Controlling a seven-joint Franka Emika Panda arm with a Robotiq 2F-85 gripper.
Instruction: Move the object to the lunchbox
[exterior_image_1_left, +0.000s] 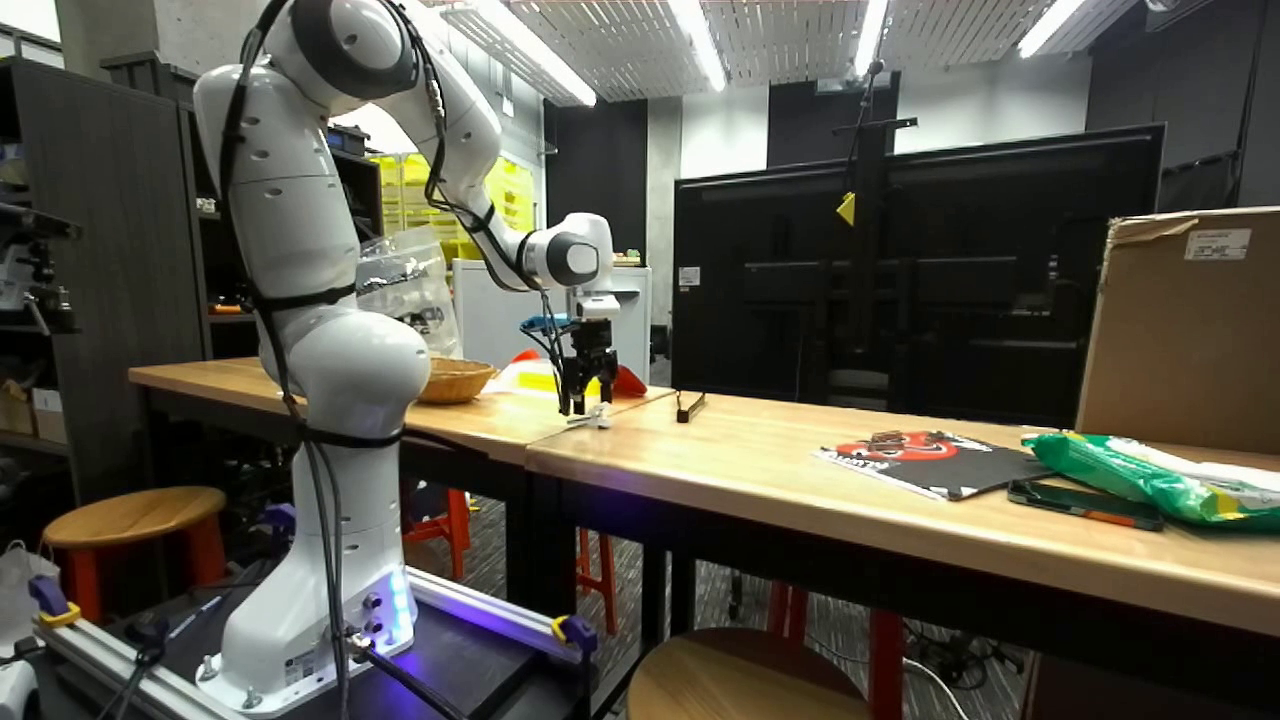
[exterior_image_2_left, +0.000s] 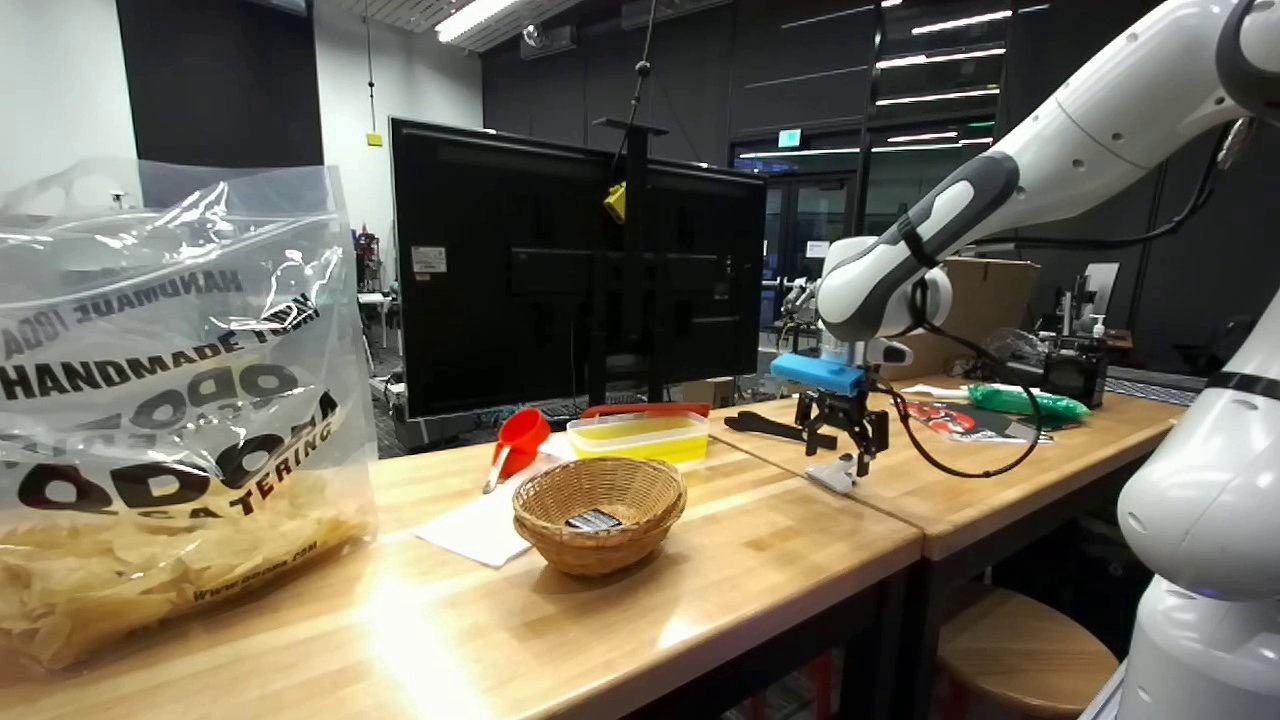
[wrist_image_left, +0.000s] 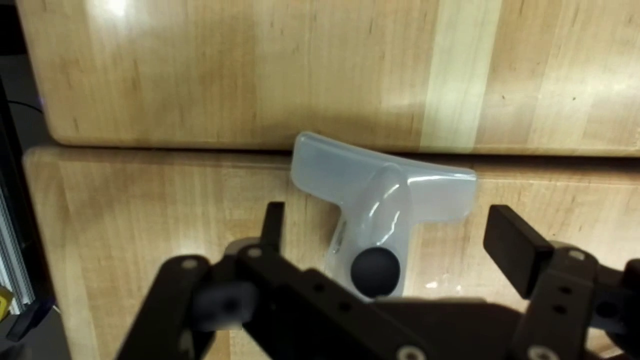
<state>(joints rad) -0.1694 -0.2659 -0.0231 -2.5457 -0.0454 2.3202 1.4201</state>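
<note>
A translucent whitish T-shaped plastic object (wrist_image_left: 357, 190) with a black round spot lies on the wooden table at the seam between two tabletops. It also shows in both exterior views, small under the jaws (exterior_image_1_left: 597, 416) (exterior_image_2_left: 832, 475). My gripper (wrist_image_left: 390, 240) is open above it, one finger on each side of its stem, with gaps to both. The fingertips (exterior_image_2_left: 838, 458) are well above the object. The lunchbox (exterior_image_2_left: 640, 438), a low yellow container with clear walls, stands farther back on the table beyond the basket; it is partly hidden in an exterior view (exterior_image_1_left: 540, 381).
A wicker basket (exterior_image_2_left: 600, 535) stands in front of the lunchbox. A red scoop (exterior_image_2_left: 520, 440) and a white napkin (exterior_image_2_left: 475, 530) lie beside it. A black bar-like item (exterior_image_2_left: 765, 427) lies near the gripper. A large chip bag (exterior_image_2_left: 180, 420) stands at the table's end.
</note>
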